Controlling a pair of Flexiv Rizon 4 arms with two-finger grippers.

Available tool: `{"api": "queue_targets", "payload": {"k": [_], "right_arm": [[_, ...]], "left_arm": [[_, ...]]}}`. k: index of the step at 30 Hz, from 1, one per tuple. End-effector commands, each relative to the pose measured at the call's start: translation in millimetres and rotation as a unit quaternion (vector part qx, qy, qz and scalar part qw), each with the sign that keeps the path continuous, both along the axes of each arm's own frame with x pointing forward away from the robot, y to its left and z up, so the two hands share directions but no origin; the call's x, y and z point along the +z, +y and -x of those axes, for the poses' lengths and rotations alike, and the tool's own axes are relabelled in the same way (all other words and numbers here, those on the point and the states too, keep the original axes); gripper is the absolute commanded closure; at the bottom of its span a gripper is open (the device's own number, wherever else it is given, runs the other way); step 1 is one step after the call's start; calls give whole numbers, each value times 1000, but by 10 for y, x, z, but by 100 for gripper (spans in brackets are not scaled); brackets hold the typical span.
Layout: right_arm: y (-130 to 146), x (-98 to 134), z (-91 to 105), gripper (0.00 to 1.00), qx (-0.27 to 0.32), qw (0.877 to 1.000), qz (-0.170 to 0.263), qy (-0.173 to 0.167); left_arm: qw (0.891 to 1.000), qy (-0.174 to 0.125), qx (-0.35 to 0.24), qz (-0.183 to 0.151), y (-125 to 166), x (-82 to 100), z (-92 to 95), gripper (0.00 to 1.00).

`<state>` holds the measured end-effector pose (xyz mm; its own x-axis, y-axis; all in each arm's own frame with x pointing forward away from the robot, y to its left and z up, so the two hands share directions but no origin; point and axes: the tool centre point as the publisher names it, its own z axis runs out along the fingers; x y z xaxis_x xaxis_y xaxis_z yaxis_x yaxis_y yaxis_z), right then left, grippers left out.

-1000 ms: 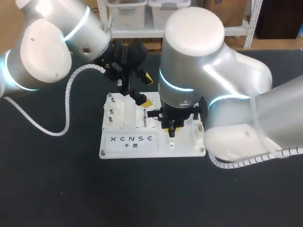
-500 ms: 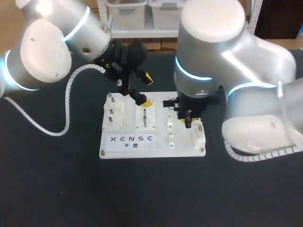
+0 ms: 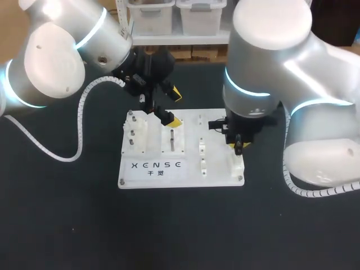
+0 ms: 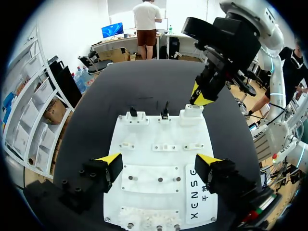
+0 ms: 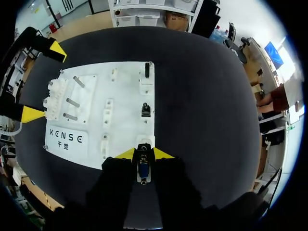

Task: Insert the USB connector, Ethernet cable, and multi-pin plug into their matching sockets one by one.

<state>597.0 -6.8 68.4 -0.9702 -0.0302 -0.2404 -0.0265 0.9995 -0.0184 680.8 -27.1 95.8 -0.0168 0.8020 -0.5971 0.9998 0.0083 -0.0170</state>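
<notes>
Since a second ago the left arm has not moved: the left gripper [image 4: 159,160] hangs above the far-left part of the white board [image 3: 216,167] as before, its fingers spread wide with nothing between them. One yellow fingertip [image 3: 173,121] sits just over the board's far edge, right of the peg block [image 3: 136,132]. The right arm has travelled rightward across the board, from above the middle column of small white fittings [image 3: 202,147] to the board's right edge.

A broad stretch of the black table [image 3: 67,225] lies left of the board and along its near edge. The left arm's white cable loops over the table on the far left, well apart from the board.

Three socket blocks line the board's right edge. The far and middle ones each carry one of the dark connectors [image 5: 146,110]; which kind they are I cannot tell. The right gripper [image 5: 143,154] is pinched on the multi-pin plug [image 5: 143,169], held upright between its fingers just above the near block [image 4: 191,114], close to the board's near-right corner. Whether the plug touches the block cannot be seen. Right of the board, the right arm's bulky joints hang over the table's right side
</notes>
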Motion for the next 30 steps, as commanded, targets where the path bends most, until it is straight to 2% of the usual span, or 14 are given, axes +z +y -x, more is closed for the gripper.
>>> {"api": "queue_targets", "payload": {"k": [1,30], "right_arm": [[-6,-31,24,100,-2,1000,0,-3],[-34,-130,8,100,-6,1000,-6,-16]], "left_arm": [[1000,1,-1,-2,-6,1,-12,0],[1000,1,-1,-2,-6,1,-12,0]]}}
